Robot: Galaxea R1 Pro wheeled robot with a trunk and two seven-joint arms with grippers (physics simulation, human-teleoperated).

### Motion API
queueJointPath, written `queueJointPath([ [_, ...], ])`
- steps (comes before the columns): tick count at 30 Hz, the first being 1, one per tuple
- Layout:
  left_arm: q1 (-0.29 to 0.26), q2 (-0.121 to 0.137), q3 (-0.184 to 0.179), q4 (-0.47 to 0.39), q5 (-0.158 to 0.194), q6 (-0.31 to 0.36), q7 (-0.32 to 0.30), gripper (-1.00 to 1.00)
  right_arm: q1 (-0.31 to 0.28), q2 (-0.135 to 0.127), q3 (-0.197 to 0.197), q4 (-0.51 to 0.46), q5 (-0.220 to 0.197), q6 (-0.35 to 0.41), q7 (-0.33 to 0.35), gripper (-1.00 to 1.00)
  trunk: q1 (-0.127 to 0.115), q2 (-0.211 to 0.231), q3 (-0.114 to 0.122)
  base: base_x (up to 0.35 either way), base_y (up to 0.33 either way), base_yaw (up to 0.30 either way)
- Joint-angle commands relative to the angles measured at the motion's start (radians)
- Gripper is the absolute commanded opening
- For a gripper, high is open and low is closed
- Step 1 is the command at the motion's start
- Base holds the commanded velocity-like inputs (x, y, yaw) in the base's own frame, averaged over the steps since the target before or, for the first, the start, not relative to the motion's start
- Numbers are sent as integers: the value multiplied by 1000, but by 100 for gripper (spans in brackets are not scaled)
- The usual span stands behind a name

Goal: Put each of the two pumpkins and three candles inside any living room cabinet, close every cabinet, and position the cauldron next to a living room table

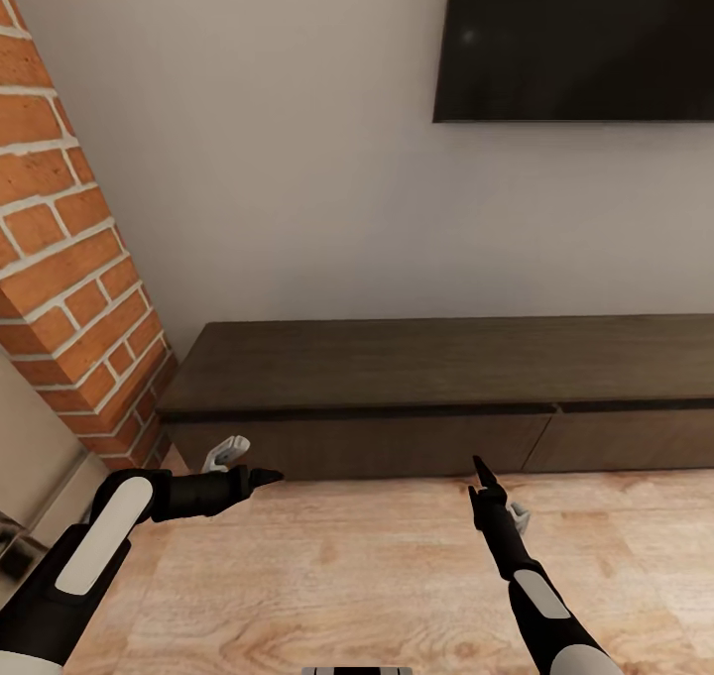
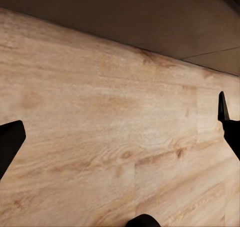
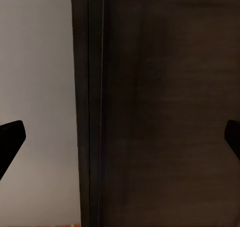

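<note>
Straight ahead of me the cabinet (image 1: 436, 383) runs low along the pale wall (image 1: 297, 160), its drawer fronts shut flush, a brick column (image 1: 69, 259) at its left end and a dark screen (image 1: 580, 41) above. Both my arms reach out over the wooden floor (image 1: 347, 576). My left tool (image 1: 266, 476) and my right tool (image 1: 483, 474) each hold nothing, fingers spread wide apart in the wrist views.
</note>
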Motion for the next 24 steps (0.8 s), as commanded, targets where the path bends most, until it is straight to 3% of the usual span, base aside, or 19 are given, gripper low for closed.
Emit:
queueJointPath([
  [1, -1, 1, -5, -1, 11, 1, 10, 100, -1, 1, -4, 0, -9, 10, 3, 100, 0, 0, -1, 50, 0, 0],
  [4, -1, 1, -27, -1, 13, 1, 10, 100, -1, 1, -4, 0, -9, 10, 3, 100, 0, 0, -1, 22, 0, 0],
  [6, -1, 1, -63, -1, 33, 1, 10, 100, -1, 1, -4, 0, -9, 10, 3, 100, 0, 0, -1, 7, 0, 0],
  [8, -1, 2, -126, -1, 83, 1, 10, 100, -1, 1, -5, 0, -9, 10, 3, 100, 0, 0, -1, 3, 0, 0],
  [9, -1, 4, -167, -1, 129, 1, 10, 100, -1, 1, -5, 0, -9, 10, 3, 100, 0, 0, -1, 1, 0, 0],
  [11, 0, 17, -197, 0, 181, 1, 10, 100, -1, 1, -5, 0, -9, 10, 3, 100, 0, 0, -1, 0, 0, 0],
  [16, 1, 82, -225, -2, 262, 1, 10, 100, -1, 1, -5, 0, -9, 10, 3, 100, 0, 0, -1, 0, 0, 0],
  [18, 1, 129, -229, -2, 295, 1, 10, 100, -1, 1, -4, 0, -9, 10, 3, 100, 0, 0, -1, 0, 0, 0],
  [21, 5, 194, -233, -11, 382, 1, 10, 100, -1, 0, -6, 0, -9, 10, 3, 100, 0, 0, -1, 43, 10, 0],
  [24, 7, 207, -234, -11, 409, 1, 11, 100, -1, 1, -6, 0, -9, 10, 3, 100, 0, 0, -1, 142, 44, 0],
])
